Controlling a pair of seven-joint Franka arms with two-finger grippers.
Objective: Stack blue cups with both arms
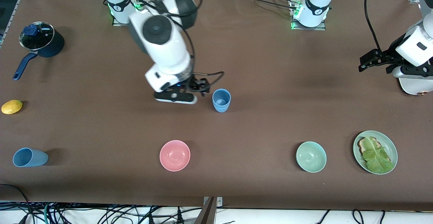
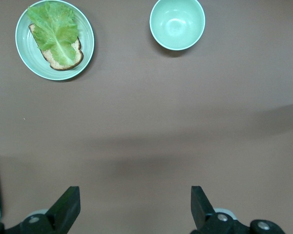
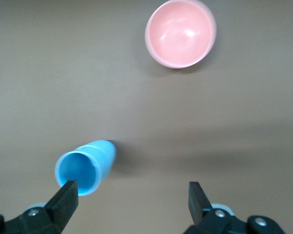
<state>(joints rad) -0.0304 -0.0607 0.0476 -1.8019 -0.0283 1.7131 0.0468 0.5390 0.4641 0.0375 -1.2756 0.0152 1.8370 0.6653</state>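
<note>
Right arm [image 1: 165, 48]: glossy white shell, dark grey round joint cap, black cables looping off wrist; left arm [image 1: 414, 46]: same white casing; black two-finger tools; green lights at bases

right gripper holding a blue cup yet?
No. In the right wrist view the right gripper is open and empty, with the upright blue cup on the table beside one of its fingers.

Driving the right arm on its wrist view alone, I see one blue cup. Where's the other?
Observer: A second matte blue plastic tumbler lies on its side at the right arm's end of the table, nearer the front camera than the yellow lemon.
Operator: Is mine upright?
Observer: Yes, that blue cup stands mouth up beside the open right tool.
Operator: And the left arm?
Observer: It waits, left tool open over the table.
</note>
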